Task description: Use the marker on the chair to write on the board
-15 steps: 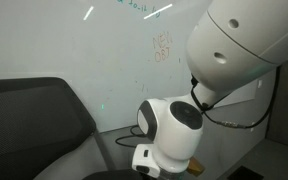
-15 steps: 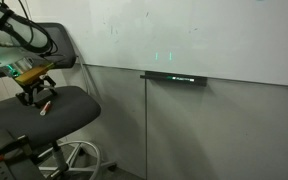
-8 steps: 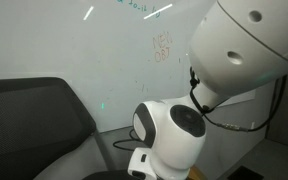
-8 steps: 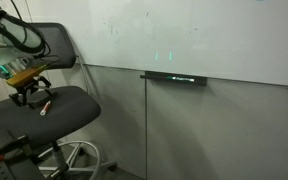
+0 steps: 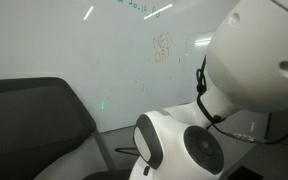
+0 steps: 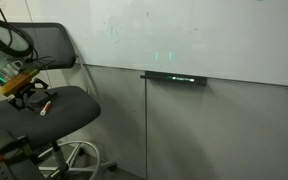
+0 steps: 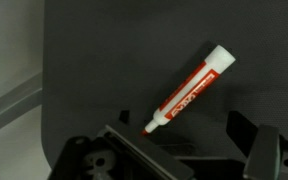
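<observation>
My hand (image 6: 20,86) has slid sideways off the marker (image 6: 44,103), jaws wide apart and empty. Marker's lying flat on the chair (image 6: 74,108) seat, board (image 6: 204,35) off right. I'd re-centre over its barrel, square up, then drop straight down.

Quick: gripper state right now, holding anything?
Gripper: open, holding nothing; the marker lies loose on the chair.

Office or meeting room around me, wall-wide scribbled whiteboard (image 6: 214,35) (image 5: 74,50) filling the upper frame in both exterior views, dark office chair (image 6: 64,105) on star base (image 6: 76,155) lower left.
</observation>
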